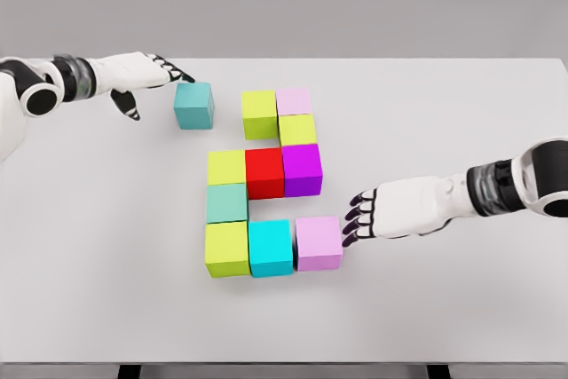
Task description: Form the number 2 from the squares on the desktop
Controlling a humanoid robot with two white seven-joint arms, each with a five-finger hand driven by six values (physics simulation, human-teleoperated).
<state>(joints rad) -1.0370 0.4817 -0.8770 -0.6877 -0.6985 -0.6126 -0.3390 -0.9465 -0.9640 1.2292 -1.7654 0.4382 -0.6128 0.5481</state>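
Several coloured cubes stand on the white desktop (444,113). A teal cube (193,105) sits apart at the upper left. My left hand (164,73) is just left of it, fingers extended, tips near its top left corner, holding nothing. To the right, a yellow-green cube (259,114) and a pale pink cube (294,101) form the top row. Below come a yellow-green cube (297,130), then yellow-green (226,167), red (264,172) and magenta (302,169) cubes. A muted green cube (227,202) follows, then yellow-green (227,248), cyan (270,247) and lilac (319,242) cubes. My right hand (359,217) rests open with its fingertips at the lilac cube's right side.
The desktop's front edge runs along the bottom of the head view, with dark table legs below it. A grey wall stands behind the far edge.
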